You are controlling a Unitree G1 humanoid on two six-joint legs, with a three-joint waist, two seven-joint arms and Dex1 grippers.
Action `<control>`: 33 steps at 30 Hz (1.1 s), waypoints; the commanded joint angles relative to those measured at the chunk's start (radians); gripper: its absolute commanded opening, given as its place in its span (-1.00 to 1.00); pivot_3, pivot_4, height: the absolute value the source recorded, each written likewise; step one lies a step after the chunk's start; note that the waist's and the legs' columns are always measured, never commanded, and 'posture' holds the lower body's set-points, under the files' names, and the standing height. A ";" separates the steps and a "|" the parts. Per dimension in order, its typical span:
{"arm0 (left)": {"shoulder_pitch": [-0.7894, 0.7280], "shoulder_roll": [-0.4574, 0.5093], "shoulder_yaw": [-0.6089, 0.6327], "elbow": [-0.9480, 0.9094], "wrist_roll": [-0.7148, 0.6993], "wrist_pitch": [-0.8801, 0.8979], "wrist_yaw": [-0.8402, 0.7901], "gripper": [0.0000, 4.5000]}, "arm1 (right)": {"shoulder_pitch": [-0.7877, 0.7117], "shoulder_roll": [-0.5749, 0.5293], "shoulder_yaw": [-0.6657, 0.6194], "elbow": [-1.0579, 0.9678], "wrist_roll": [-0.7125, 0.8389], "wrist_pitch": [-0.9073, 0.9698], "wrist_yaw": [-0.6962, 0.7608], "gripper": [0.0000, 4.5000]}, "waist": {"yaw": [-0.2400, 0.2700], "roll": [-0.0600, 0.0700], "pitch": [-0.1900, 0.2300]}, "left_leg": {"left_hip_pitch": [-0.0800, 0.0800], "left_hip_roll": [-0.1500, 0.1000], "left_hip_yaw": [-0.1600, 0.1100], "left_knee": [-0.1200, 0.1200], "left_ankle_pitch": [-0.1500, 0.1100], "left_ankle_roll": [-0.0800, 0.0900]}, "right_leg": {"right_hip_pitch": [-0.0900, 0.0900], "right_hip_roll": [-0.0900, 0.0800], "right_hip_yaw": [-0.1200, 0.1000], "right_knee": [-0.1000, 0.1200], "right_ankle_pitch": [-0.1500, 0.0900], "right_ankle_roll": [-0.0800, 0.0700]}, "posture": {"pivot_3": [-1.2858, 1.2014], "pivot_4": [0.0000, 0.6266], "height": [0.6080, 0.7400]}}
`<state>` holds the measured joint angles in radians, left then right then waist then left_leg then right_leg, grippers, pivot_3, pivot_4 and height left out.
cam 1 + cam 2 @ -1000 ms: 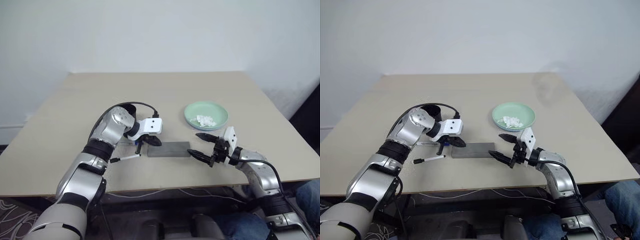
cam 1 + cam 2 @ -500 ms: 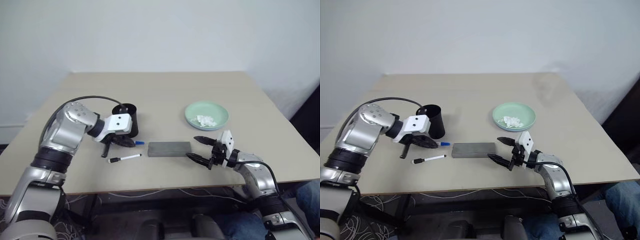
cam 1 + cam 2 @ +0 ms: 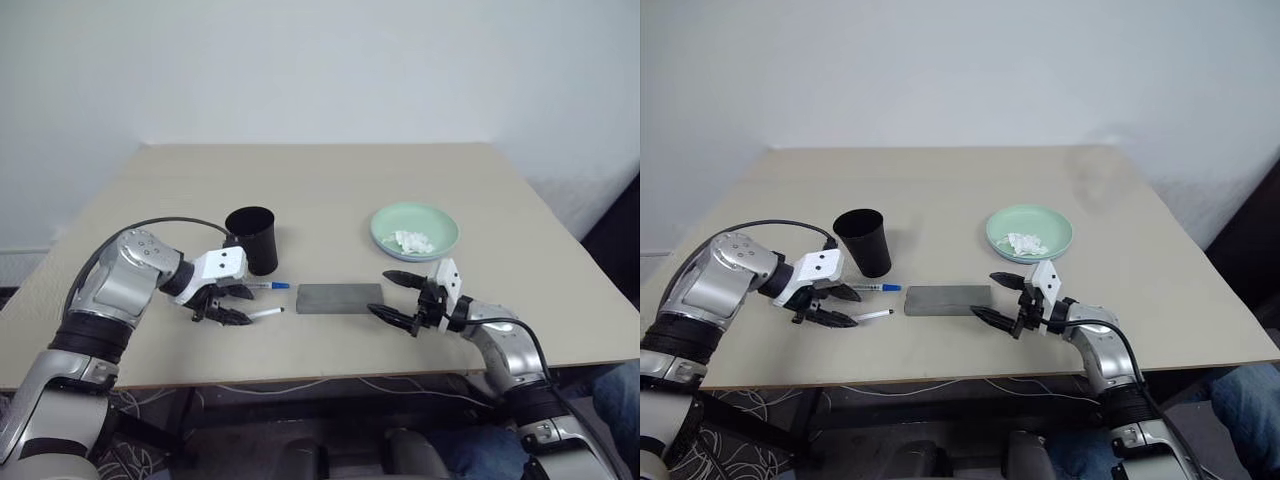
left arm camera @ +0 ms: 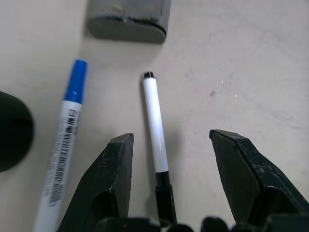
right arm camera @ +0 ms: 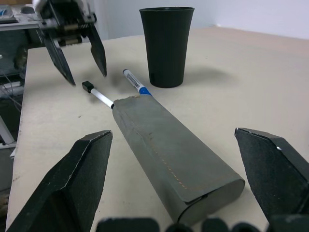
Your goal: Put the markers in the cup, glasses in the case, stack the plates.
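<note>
Left hand (image 3: pixel 224 305): fingers spread wide and gripping nothing, tips angled down at the worktop (image 3: pixel 330 190), straddling the black-capped end of a marker.
Black-capped marker (image 4: pixel 156 126): there it is, flat on the worktop, running right up the gap between the left hand's fingers in the left wrist view; whether a finger touches it cannot be told.
Blue-capped marker (image 4: pixel 65 140): lying just beside the first, outside the left hand's fingers, on the cup's side, blue cap pointing toward the case.
Cup (image 3: pixel 252 239): black, upright, standing just behind the two markers and near the left hand.
Case (image 3: pixel 339 297): grey, lid shut, flat on the worktop between the two hands, its near end just past the marker tips.
Right hand (image 3: pixel 396 296): fingers wide apart, gripping nothing, held level and aimed along the case's far end; the right wrist view looks straight down the case toward the cup.
Mint green plate (image 3: pixel 440 221): well behind the right hand, on the worktop's right side.
Tissue (image 3: pixel 411 241): crumpled, white, sitting in the green plate.
</note>
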<state>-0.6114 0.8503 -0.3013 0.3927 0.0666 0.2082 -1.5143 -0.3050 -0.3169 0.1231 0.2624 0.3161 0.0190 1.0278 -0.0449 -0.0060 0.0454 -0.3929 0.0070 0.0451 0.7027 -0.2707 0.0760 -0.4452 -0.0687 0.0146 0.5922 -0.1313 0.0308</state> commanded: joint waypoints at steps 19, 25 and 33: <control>-0.049 -0.063 -0.044 0.123 0.082 -0.102 0.082 -0.91 | 0.032 0.002 -0.021 -0.080 0.007 -0.009 -0.051 0.96 | 0.000 0.001 -0.001 | 0.001 0.000 0.000 0.000 -0.001 -0.004 | 0.001 -0.001 0.000 0.002 0.001 -0.002 | 0.03 -1.00 0.71; -0.046 -0.060 0.018 0.078 -0.003 -0.063 0.064 -0.99 | 0.028 0.000 -0.018 -0.084 0.007 -0.003 -0.048 0.96 | 0.000 0.001 -0.001 | 0.001 0.001 0.000 0.000 -0.001 -0.004 | 0.000 0.000 0.000 0.001 0.001 -0.002 | 0.03 -1.00 0.71; -0.101 -0.109 0.253 -0.083 -0.333 0.235 0.048 -0.99 | 0.026 -0.005 -0.018 -0.093 0.009 0.006 -0.043 0.96 | 0.000 0.001 -0.001 | -0.001 0.001 0.000 0.000 0.001 -0.001 | -0.001 0.000 -0.001 0.000 0.001 -0.001 | 0.03 -1.00 0.71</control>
<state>-0.6592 0.7403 -0.1316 0.3724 -0.1758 0.3728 -1.4788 -0.2615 -0.3107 0.1223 0.2180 0.3142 0.0278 0.9828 -0.0452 -0.0054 0.0448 -0.3937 0.0078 0.0450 0.7027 -0.2701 0.0754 -0.4459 -0.0686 0.0139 0.5919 -0.1302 0.0293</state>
